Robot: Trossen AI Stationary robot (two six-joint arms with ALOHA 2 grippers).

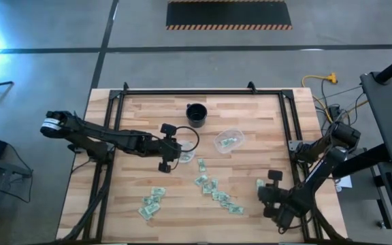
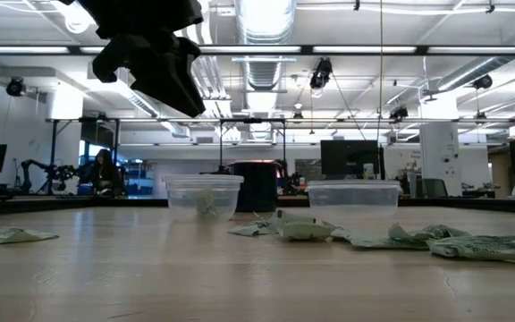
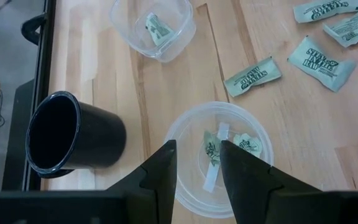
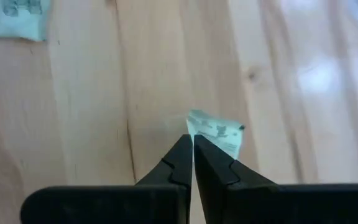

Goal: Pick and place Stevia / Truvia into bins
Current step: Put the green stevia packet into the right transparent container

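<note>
Green-and-white Stevia packets [image 1: 213, 190] lie scattered flat on the wooden table. Two clear bins stand on it. One [image 3: 219, 155] holds a few packets, and my left gripper [image 3: 197, 168] hovers open above it. The other [image 1: 229, 139] holds a packet too. Near the table's front right, my right gripper [image 4: 192, 146] is shut on one packet [image 4: 219, 134]. My right gripper pinches the packet by its near edge [image 4: 197, 132] between its two fingertips. The fingers slant down at it from above. The rest of the packet sticks out beyond the tips. Whether it is clear of the wood I cannot tell.
A black cup [image 1: 196, 114] stands at the far middle, beside the bins. Loose packets lie in clusters at the front left [image 1: 152, 203] and the front middle [image 1: 201, 163]. A dark frame [image 1: 196, 92] runs along the table's far and side edges.
</note>
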